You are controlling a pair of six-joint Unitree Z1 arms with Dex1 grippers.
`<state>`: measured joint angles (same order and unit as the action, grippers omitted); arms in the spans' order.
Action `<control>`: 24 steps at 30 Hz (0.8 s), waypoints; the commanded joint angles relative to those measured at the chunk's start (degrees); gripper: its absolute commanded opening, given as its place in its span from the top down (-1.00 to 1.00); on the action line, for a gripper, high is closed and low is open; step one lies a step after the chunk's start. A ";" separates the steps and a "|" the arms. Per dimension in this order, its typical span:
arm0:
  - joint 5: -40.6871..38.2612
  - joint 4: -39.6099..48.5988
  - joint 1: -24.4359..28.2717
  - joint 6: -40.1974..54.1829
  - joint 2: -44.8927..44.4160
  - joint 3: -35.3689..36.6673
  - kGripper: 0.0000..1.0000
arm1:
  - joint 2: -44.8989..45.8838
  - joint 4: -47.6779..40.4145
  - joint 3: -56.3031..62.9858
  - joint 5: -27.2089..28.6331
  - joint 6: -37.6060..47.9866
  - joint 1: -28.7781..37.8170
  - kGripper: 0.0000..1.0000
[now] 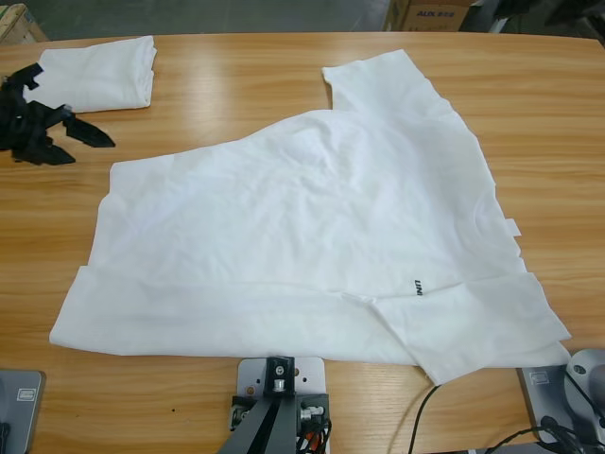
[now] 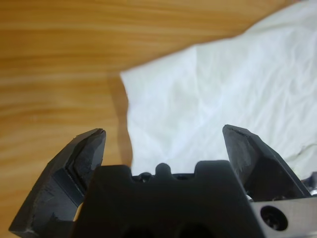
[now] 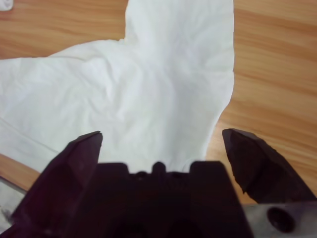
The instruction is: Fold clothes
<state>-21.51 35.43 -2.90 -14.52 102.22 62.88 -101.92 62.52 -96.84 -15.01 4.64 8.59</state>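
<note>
Your left pincer (image 2: 163, 136) and right pincer (image 3: 161, 139) both stand wide over the T-shirt (image 1: 312, 236) spread on the bench (image 1: 236, 95), with a folded T-shirt (image 1: 99, 71) at the far-left corner.

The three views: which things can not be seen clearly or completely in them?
- Spread T-shirt: its small dark print is too small to read in the high view.
- Folded T-shirt: layers hide its inside.
- Left gripper at the left edge, high view: cut off, so only part of it shows.
- Right gripper: open over cloth; absent from the high view, so its table position is unknown.
</note>
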 commanded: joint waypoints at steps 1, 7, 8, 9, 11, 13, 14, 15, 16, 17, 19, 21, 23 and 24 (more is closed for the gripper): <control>-4.34 -2.24 3.88 -3.64 10.58 -0.10 -0.82 | -7.74 1.38 -1.21 -0.93 -1.47 -1.21 -0.96; -6.95 -10.62 4.22 -15.66 12.74 -4.55 -0.82 | -9.90 1.89 -2.14 -0.72 -1.47 -1.21 -0.96; -7.23 -13.40 4.22 -17.69 12.80 -6.26 -0.82 | -10.07 1.94 -2.11 -0.70 -1.56 -1.21 -0.96; -7.95 -15.83 4.15 -19.44 13.10 -7.72 -0.82 | -10.13 2.03 -2.05 -0.61 -1.56 -1.21 -0.96; -8.88 -18.52 3.58 -21.66 13.62 -9.60 -0.82 | -10.14 2.24 -2.04 -0.35 -1.56 -1.21 -0.96; -9.02 -19.85 2.76 -23.15 13.69 -10.86 -0.82 | -10.14 2.33 -2.04 -0.05 -1.56 -1.21 -0.96; -9.30 -20.47 2.37 -23.96 13.62 -11.48 -0.82 | -10.14 2.34 -2.04 0.07 -1.56 -1.21 -0.96; -9.76 -20.84 2.02 -24.51 13.62 -11.85 -0.82 | -10.14 2.34 -2.04 0.14 -1.56 -1.21 -0.96; -9.93 -21.14 1.62 -25.05 13.52 -12.11 -0.82 | -10.13 2.34 -2.00 0.18 -1.56 -1.21 -0.96; -10.08 -21.19 1.21 -25.47 13.34 -12.25 -0.82 | -10.13 2.34 -1.88 0.32 -1.56 -1.21 -0.96; -10.39 -20.78 0.60 -26.09 11.97 -12.90 -0.82 | -10.06 2.34 -1.49 0.76 -1.56 -1.21 -0.96; -10.04 -18.71 0.54 -26.25 9.32 -13.80 -0.82 | -9.95 2.34 -1.07 1.09 -1.56 -1.21 -0.96; -9.20 -16.60 1.12 -25.86 7.22 -14.45 -0.82 | -9.97 2.17 -0.33 1.13 -1.56 -1.21 -0.96; -9.07 -16.00 1.79 -25.60 6.77 -14.82 -0.82 | -9.97 2.06 0.16 1.13 -1.56 -1.21 -0.96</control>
<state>-31.59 15.62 -1.37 -39.92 110.25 52.75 -109.49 64.35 -99.04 -14.66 3.87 8.09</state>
